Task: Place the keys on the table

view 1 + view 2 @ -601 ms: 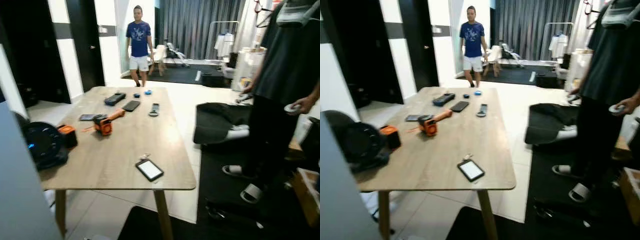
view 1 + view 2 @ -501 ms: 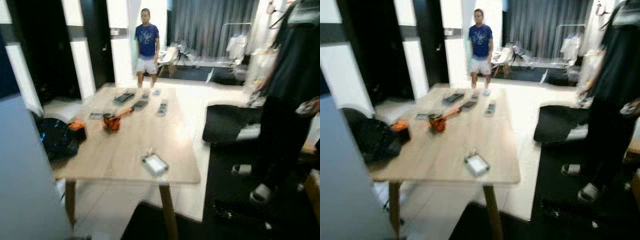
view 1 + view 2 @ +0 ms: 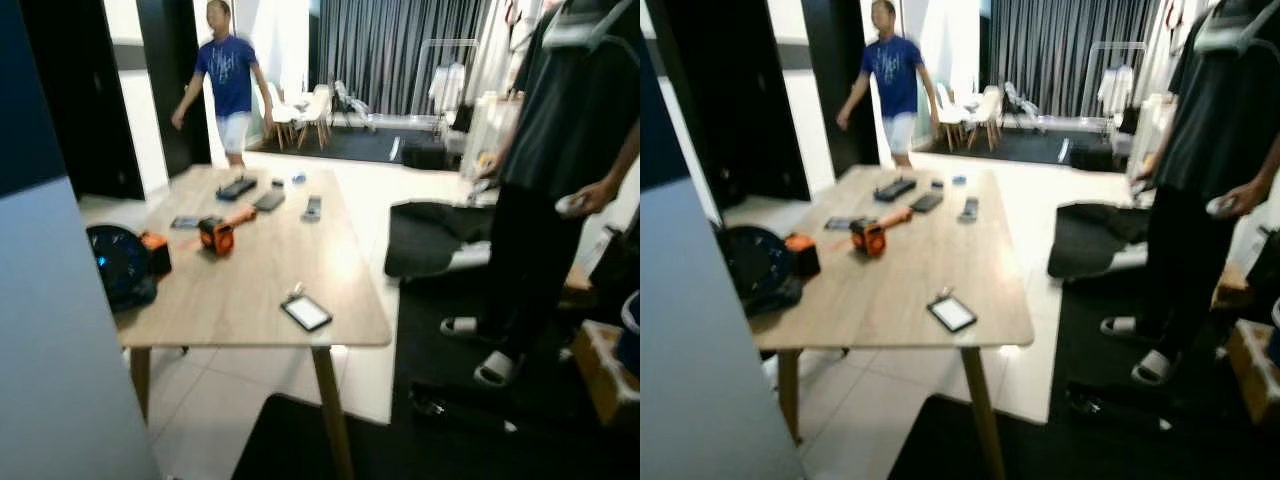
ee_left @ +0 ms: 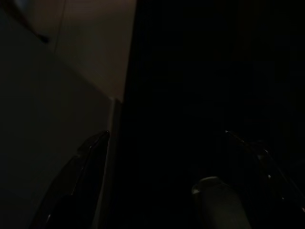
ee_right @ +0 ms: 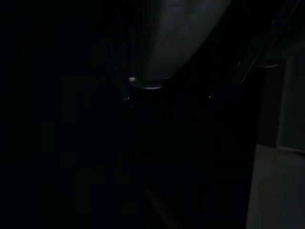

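Jaws: left gripper (image 4: 167,138) spread; right unclear, too dark.
Keys: small, blurred, touching phone (image 3: 306,312).
Table (image 3: 250,290): wooden.

Table (image 3: 250,290): one, wooden.
On it:
- phone or small tablet (image 3: 306,312), one, near the front edge, with one small keyring-like item (image 3: 294,291) just beside it, too blurred to confirm;
- orange tool (image 3: 218,234), one;
- round black device (image 3: 120,265), one;
- dark flat gadgets (image 3: 268,200) at the far end, roughly five, blurred.

Persons: two, one in blue (image 3: 229,80), one in dark clothes (image 3: 560,170).
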Robot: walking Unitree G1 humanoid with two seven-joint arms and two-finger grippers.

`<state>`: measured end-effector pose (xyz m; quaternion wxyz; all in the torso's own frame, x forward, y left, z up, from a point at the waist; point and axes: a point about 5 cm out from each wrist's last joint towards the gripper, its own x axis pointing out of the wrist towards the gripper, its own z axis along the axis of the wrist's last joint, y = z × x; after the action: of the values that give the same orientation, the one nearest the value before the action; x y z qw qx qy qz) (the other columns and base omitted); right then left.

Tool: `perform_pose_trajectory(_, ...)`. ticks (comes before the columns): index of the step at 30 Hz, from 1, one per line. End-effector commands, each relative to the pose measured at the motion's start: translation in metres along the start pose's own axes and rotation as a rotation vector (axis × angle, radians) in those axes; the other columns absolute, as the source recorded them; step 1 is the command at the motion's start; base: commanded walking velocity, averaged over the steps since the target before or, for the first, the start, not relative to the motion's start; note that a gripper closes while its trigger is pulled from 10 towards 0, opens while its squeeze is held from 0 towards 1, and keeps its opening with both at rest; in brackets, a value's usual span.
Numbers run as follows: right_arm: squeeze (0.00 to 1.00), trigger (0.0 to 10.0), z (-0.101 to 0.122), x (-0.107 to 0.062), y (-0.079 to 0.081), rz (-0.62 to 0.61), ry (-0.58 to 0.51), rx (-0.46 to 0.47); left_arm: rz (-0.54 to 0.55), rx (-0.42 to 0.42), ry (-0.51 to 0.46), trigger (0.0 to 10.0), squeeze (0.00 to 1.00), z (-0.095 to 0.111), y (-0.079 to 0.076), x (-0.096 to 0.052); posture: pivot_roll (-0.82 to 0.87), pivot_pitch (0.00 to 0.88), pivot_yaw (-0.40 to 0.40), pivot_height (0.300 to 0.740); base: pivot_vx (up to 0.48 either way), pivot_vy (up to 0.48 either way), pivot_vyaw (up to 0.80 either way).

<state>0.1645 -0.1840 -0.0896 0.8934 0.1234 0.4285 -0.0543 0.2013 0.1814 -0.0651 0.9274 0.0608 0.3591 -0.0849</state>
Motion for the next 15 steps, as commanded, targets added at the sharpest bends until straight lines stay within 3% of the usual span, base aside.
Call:
perform_pose_trajectory(1,0.00,10.0,0.0029,0.0005,-0.0002,-0.002,-0.012,-0.002,0.006,0.015,-0.004,10.0,0.00,0.0011,0.0035,-0.0005,0.08,0.008,0.005,0.740,0.000,0.000,0.00)
perform_pose_trajectory(15,0.00,10.0,0.0027,0.0008,0.0022,0.008,-0.010,-0.031,0.002,0.020,-0.018,10.0,0.00,0.0036,0.0031,0.0001,0.08,0.004,0.011,0.740,0.000,0.000,0.00)
